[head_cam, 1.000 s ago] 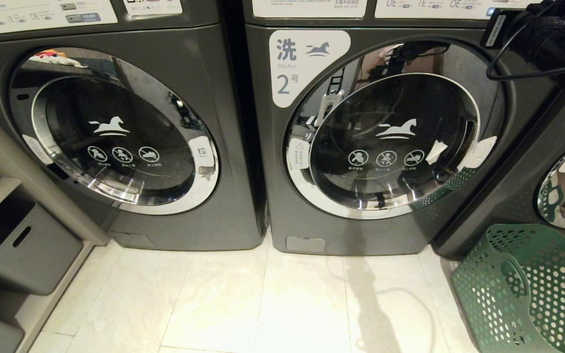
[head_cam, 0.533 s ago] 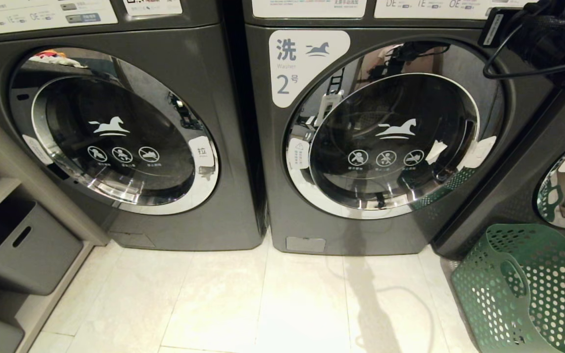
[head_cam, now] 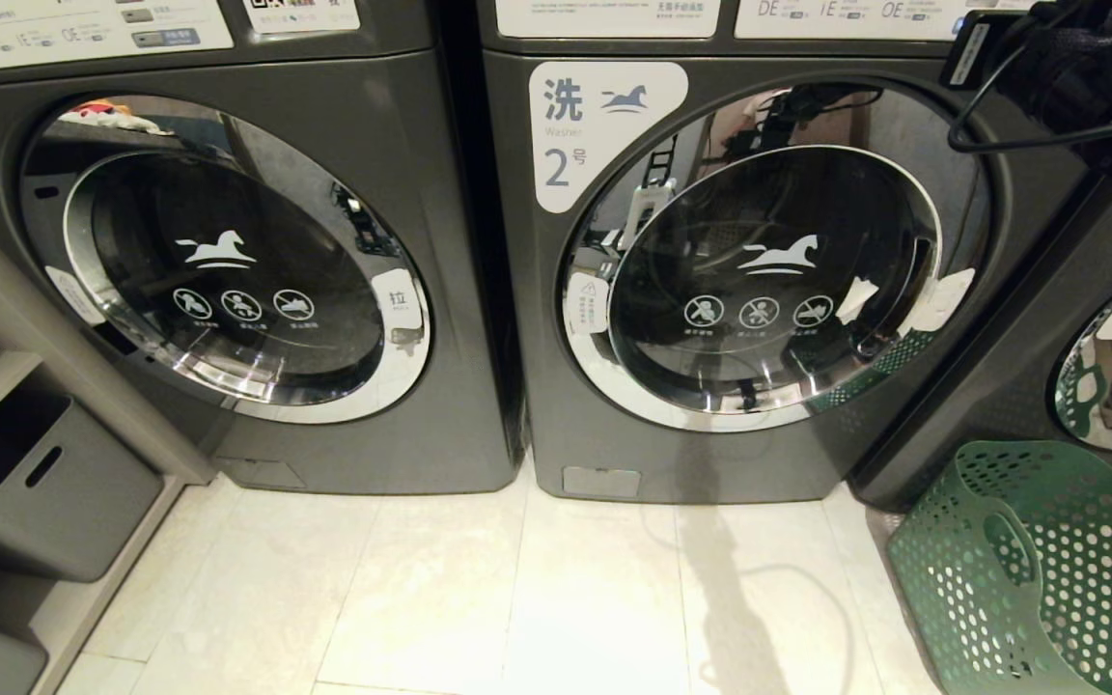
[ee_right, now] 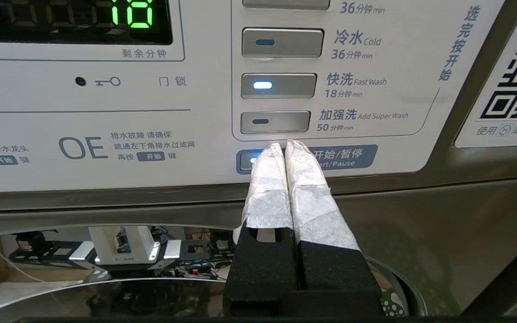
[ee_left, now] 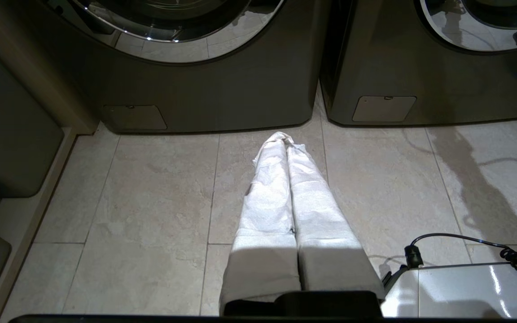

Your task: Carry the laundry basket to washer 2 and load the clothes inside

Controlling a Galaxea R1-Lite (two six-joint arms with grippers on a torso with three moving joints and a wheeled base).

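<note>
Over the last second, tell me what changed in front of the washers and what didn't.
Only the right arm moved: at the top right of the head view it crept slightly up and left along the control panel of washer 2. The right gripper, shut and empty, points at the panel's buttons. Nothing was gripped or released. The washer door stays closed, and the laundry basket stays on the floor.
</note>
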